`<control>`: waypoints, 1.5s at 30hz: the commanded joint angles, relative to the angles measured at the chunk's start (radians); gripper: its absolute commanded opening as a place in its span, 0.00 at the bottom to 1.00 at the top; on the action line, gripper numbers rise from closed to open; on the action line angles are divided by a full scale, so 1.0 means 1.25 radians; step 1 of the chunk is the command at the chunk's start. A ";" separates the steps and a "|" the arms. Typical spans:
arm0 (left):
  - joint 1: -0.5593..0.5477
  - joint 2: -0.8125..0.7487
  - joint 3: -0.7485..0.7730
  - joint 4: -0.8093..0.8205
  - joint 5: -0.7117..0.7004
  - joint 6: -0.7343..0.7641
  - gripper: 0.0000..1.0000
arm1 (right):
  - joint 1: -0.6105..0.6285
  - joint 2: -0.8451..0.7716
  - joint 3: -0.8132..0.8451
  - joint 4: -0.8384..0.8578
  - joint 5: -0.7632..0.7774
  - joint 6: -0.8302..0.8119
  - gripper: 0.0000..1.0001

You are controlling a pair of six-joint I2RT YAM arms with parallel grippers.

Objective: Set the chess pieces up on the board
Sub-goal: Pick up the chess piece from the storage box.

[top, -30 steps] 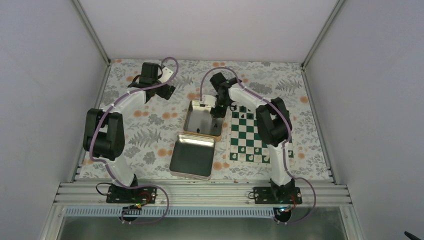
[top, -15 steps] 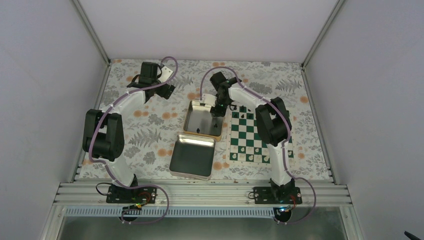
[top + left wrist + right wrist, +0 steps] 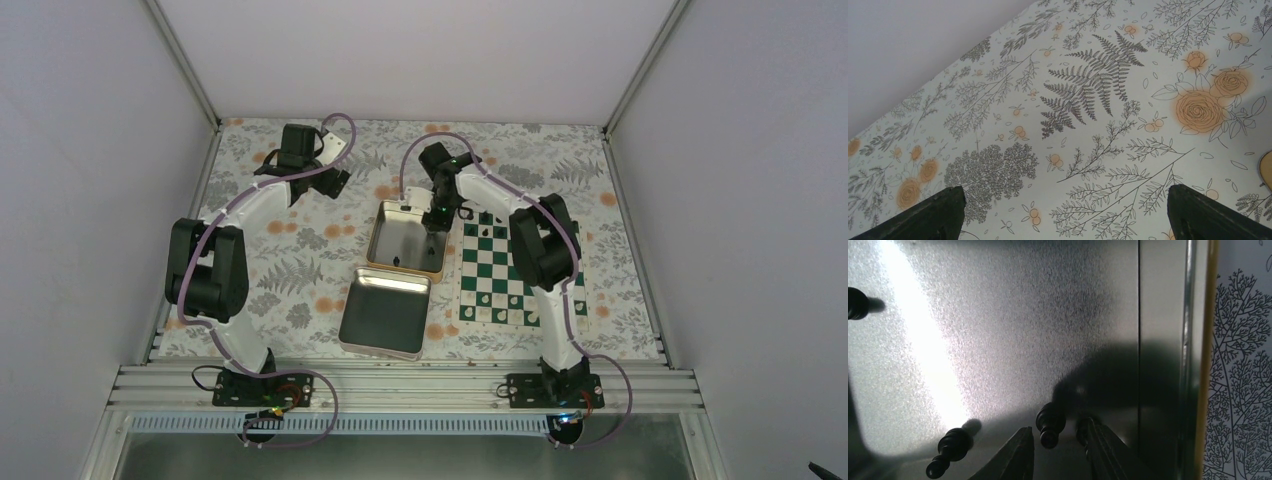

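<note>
While it stands slightly parted, the right end effector (image 3: 1055,430) straddles a glossy black piece (image 3: 1049,424) — tiny, knob-headed.

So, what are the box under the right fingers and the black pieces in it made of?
The box looks like thin sheet metal: grainy, shiny, with a bright glare streak. The black pieces look like smooth moulded plastic, perhaps painted wood.
</note>
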 commanded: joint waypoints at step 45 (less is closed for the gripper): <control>0.008 -0.020 -0.001 0.011 0.009 0.004 1.00 | -0.207 -0.246 -0.039 -0.088 -0.038 0.001 0.04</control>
